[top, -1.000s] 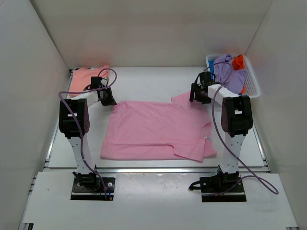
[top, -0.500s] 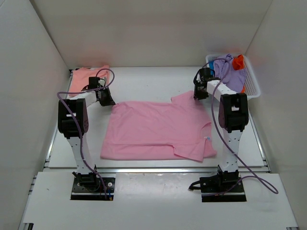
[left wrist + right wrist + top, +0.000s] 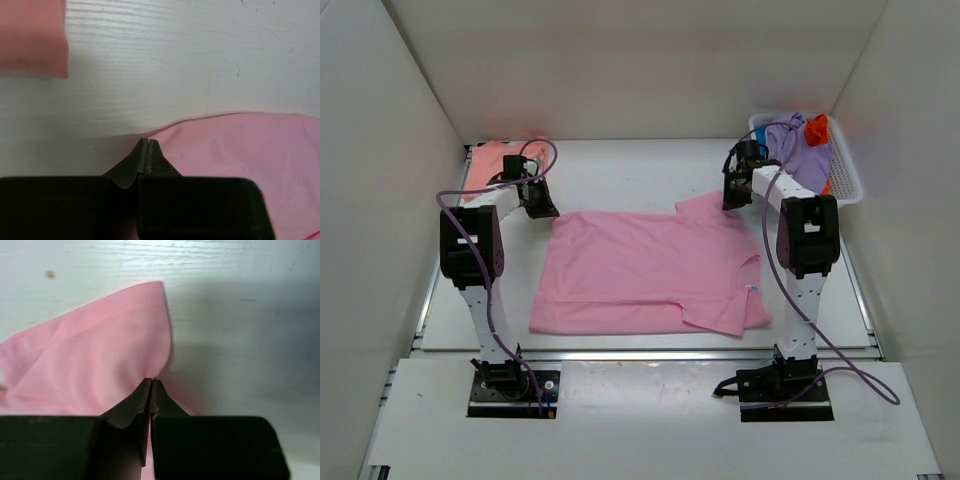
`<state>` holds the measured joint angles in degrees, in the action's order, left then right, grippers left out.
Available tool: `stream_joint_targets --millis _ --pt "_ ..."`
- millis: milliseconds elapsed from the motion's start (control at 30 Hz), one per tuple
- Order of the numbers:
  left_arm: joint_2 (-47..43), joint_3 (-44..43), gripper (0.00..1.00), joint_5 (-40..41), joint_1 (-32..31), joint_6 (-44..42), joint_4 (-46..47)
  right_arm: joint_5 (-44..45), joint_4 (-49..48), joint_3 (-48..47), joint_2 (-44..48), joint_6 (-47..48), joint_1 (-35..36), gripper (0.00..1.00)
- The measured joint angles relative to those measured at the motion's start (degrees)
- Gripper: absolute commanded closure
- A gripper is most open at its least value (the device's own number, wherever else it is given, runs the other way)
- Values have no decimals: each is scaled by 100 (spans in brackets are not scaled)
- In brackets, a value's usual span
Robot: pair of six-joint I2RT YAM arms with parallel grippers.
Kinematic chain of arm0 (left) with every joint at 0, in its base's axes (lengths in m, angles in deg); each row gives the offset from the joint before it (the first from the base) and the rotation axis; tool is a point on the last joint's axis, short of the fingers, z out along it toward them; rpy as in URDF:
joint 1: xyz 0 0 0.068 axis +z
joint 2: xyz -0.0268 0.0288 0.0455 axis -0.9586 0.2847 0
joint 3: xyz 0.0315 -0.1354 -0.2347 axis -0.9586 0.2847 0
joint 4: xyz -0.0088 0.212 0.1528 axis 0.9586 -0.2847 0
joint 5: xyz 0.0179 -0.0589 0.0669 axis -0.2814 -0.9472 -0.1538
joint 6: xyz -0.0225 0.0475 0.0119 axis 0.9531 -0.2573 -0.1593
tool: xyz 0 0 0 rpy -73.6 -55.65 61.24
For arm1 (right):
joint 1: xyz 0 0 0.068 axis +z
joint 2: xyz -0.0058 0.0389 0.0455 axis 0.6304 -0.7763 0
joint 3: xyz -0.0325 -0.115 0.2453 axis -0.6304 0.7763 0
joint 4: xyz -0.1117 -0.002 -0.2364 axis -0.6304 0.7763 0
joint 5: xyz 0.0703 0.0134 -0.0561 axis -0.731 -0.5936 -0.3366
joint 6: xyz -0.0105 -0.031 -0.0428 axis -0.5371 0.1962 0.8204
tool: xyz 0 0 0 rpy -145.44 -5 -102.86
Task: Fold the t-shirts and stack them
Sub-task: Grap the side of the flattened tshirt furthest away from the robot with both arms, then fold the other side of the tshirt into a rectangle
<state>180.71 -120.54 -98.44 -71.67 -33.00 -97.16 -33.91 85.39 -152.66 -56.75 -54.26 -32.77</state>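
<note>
The pink shirt (image 3: 650,270) is pinched at upper corners by left hand (image 3: 148,145) and right hand (image 3: 151,385), to be lifted evenly.

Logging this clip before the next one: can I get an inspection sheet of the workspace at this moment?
Surface: white table, faint grain marks.
Job's things: light pink t-shirt partly folded mid-table; salmon-peach t-shirt flat at far left; lavender t-shirt and orange t-shirt heaped in the basket.
Clutter: white basket, far right corner.
Grippers: left gripper shut at the pink shirt's far-left corner; right gripper shut at its far sleeve; a pinch on the cloth cannot be confirmed.
Cables: purple cables loop along both arms.
Surroundings: white walls on three sides.
</note>
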Motion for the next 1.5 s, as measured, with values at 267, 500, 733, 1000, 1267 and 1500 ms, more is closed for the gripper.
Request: stream_joint_targets --millis 267,500,733,1000,1267,1500 --pt "-560 111 100 -232 98 -127 -245 -664 -146 1045 1478 24 -116 100" --pt "-1405 953 100 -387 236 -234 -254 -1095 -332 2378 2747 7 -466 100" --pt "-2131 2011 100 -459 330 -275 -267 -1412 -358 3493 3709 -46 -741 100" --pt "-3178 2817 100 -455 348 -343 -299 -1759 -363 4336 4887 -87 -1027 100" --pt "-3515 3300 97 -275 378 -448 -101 -1932 -328 5211 5646 -116 -1032 100" --pt "-3515 3427 100 -151 387 -444 35 -1954 -310 5668 5930 -164 -1016 100"
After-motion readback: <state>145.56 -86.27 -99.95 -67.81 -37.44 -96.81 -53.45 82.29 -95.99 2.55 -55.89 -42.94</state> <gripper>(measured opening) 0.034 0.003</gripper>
